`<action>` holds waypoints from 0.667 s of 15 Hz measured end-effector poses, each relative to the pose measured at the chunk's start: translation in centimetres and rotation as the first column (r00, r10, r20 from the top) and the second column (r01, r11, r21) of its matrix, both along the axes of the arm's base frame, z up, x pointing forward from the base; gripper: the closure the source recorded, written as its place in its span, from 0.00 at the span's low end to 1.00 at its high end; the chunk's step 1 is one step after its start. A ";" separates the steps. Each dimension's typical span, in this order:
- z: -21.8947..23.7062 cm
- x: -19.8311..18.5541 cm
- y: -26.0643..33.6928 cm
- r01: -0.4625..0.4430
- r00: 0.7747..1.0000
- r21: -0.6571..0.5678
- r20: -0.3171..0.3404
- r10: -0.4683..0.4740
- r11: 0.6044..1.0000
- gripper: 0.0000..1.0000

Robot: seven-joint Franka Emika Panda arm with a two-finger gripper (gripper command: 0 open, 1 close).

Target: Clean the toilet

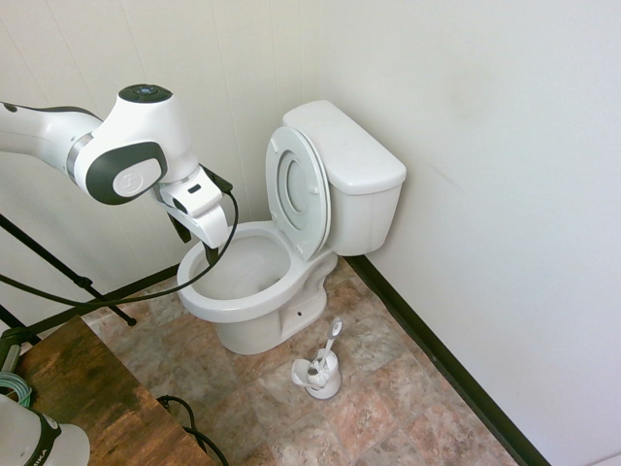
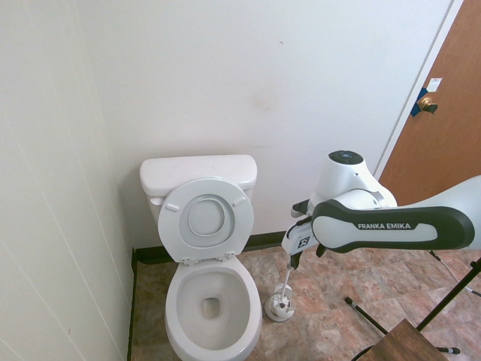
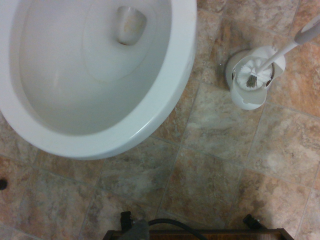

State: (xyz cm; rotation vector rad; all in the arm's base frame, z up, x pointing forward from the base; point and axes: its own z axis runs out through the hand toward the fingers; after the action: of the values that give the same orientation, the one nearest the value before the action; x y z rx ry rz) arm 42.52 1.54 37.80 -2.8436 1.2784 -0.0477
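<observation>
1. Room: I see a bathroom with white walls and a brown tiled floor (image 1: 388, 408).
2. The toilet (image 1: 262, 282) stands against the back wall, seat and lid raised against the tank.
3. The brush (image 1: 328, 348) sits in its holder (image 1: 320, 377) on the floor, just beside the bowl.
4. The gripper (image 1: 199, 228) hovers over the floor to the right of the bowl; I cannot tell how its fingers stand.

White walls (image 2: 225, 83) meet in a corner; the side wall (image 2: 52, 188) is paneled with faint vertical seams. A dark baseboard (image 1: 446, 364) runs along the foot of the walls. The floor (image 1: 388, 408) is laid with mottled brown and tan stone-look tiles. A brown wooden door (image 2: 443, 128) with a brass knob (image 2: 427, 104) stands at one side, in a white frame. A worn wooden desk (image 1: 87, 398) edges into the near corner. The light is soft and even.
</observation>
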 end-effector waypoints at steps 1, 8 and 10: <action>0.0 0.1 0.0 0.000 1.000 0.000 0.000 0.000 1.000 0.00; -2.5 5.5 -5.7 0.116 0.993 0.006 -0.009 -0.116 0.993 0.00; -4.1 7.6 -7.6 0.152 0.988 0.009 -0.021 -0.152 0.988 0.00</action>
State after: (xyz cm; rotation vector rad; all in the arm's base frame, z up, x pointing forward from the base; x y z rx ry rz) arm 50.12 -6.10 33.65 -2.7394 1.4922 -0.0155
